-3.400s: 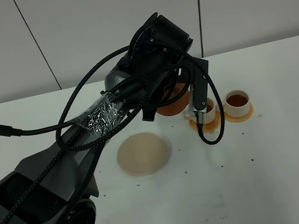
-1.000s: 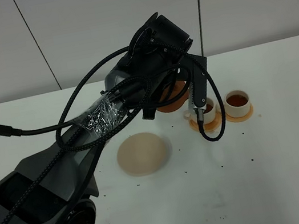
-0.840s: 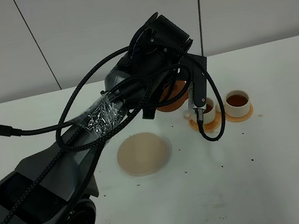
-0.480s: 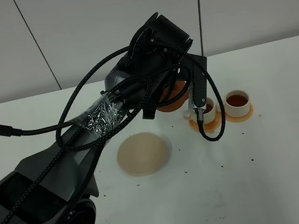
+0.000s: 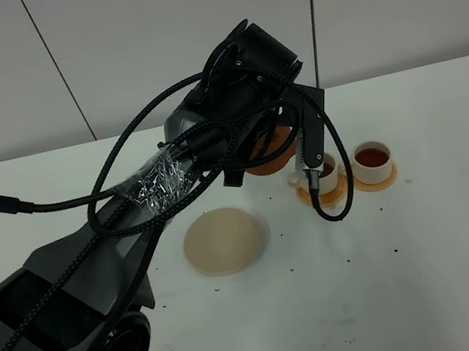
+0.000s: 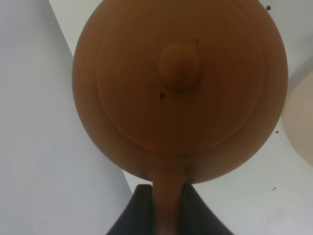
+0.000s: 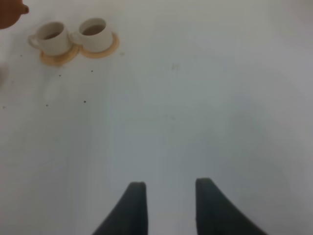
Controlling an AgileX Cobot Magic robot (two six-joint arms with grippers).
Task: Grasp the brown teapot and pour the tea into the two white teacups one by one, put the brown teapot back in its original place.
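Above the white table [image 5: 429,250], left gripper [image 6: 167,208] pinching the brown teapot [image 6: 180,88] by its handle, beside two tea-filled white teacups [image 5: 349,166] on orange coasters [image 7: 78,51], right gripper [image 7: 166,193] slightly parted, empty, no legible writing.

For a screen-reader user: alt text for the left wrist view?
A reddish-brown teapot with a knobbed lid fills the view, its handle clamped between two dark fingers. White table and a beige disc's edge show behind it.
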